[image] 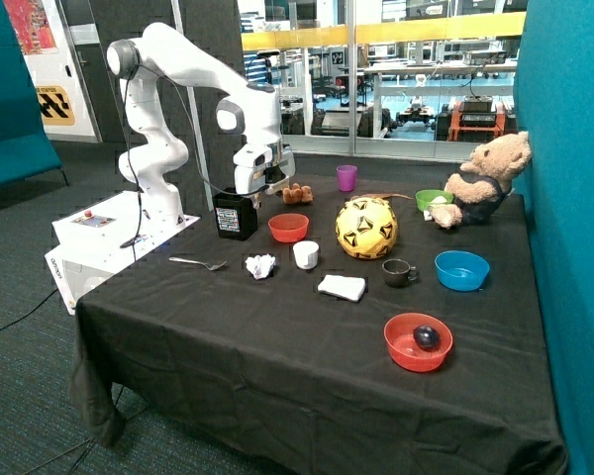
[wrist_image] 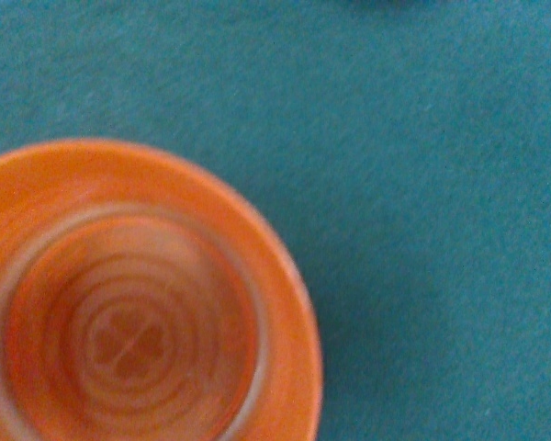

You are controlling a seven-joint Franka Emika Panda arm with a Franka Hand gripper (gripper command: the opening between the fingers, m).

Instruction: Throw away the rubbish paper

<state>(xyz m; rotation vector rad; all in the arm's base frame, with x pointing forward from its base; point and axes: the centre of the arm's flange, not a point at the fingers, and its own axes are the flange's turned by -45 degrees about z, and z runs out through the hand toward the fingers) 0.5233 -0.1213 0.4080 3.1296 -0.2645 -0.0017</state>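
One crumpled white paper wad (image: 260, 265) lies on the black tablecloth, between a metal spoon (image: 198, 263) and a white cup (image: 305, 254). I see only this one wad for certain; a small white thing lies in the green bowl (image: 432, 200) by the teddy bear. My gripper (image: 261, 201) hangs low over the back of the table, between a black box (image: 236, 215) and an orange bowl (image: 288, 228). It is well behind the wad. The wrist view shows the orange bowl (wrist_image: 129, 312) from above, empty, and no paper.
A folded white cloth (image: 342, 287), a yellow ball (image: 366, 228), a dark mug (image: 397, 271) and a blue bowl (image: 461, 269) sit mid-table. A red bowl (image: 418, 341) holding a dark fruit is near the front. A purple cup (image: 346, 178) and teddy bear (image: 485, 178) stand at the back.
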